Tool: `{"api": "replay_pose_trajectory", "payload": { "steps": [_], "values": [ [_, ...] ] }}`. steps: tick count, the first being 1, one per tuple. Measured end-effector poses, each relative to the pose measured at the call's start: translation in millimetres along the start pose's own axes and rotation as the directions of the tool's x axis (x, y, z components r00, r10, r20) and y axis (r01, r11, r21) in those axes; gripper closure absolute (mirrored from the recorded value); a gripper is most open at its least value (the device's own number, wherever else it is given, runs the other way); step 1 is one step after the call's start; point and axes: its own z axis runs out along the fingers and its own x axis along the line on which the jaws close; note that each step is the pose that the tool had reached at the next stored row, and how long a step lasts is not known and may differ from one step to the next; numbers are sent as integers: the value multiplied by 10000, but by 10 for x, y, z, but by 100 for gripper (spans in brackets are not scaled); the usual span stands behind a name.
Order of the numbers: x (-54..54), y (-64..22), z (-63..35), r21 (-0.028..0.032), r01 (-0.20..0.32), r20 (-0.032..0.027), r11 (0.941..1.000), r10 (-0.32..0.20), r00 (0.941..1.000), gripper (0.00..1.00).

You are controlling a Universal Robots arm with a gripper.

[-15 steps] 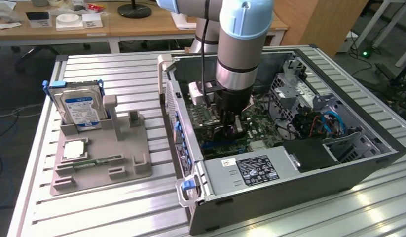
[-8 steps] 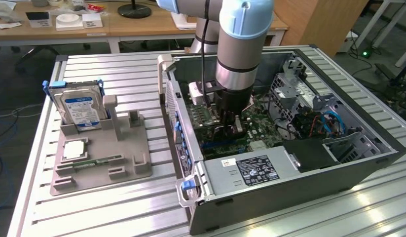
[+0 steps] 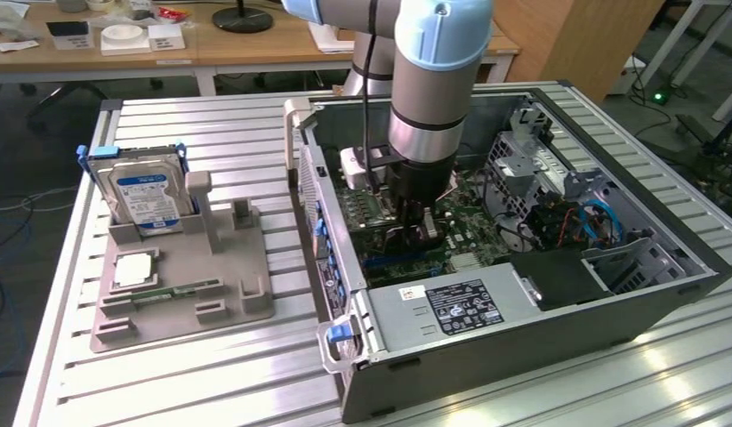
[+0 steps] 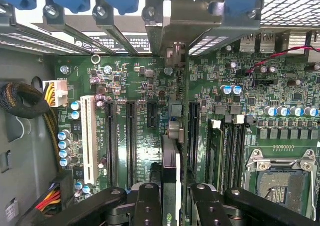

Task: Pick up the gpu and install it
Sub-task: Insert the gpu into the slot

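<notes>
The gpu [image 4: 170, 158] is seen edge-on in the wrist view, a thin dark card with a green board edge. It stands upright over the motherboard [image 4: 135, 81], in line with a black expansion slot, and its far end reaches the metal bracket [image 4: 175, 33] at the case's rear wall. My gripper [image 4: 172, 208] is shut on the gpu, one black finger [image 4: 149, 206] on each side. In the exterior view my gripper [image 3: 415, 222] is deep inside the open computer case [image 3: 520, 356], just above the board. Whether the card is seated in the slot I cannot tell.
Black expansion slots [image 4: 111, 136] and a white slot [image 4: 90, 136] flank the card, with the CPU socket [image 4: 280, 181] nearby. On the exterior view's left, a grey fixture [image 3: 212, 267] holds a hard drive [image 3: 146, 197] and a RAM strip [image 3: 176, 292]. The power supply [image 3: 461, 307] fills the case's near corner.
</notes>
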Motion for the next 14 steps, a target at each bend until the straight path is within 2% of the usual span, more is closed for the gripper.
{"api": "replay_pose_trajectory", "payload": {
  "steps": [8,14],
  "values": [
    [-1,14,0,35,30,3,10000,-30,10000,73],
    [-8,15,0,88,70,6,9999,-70,10000,73]
  ]
}}
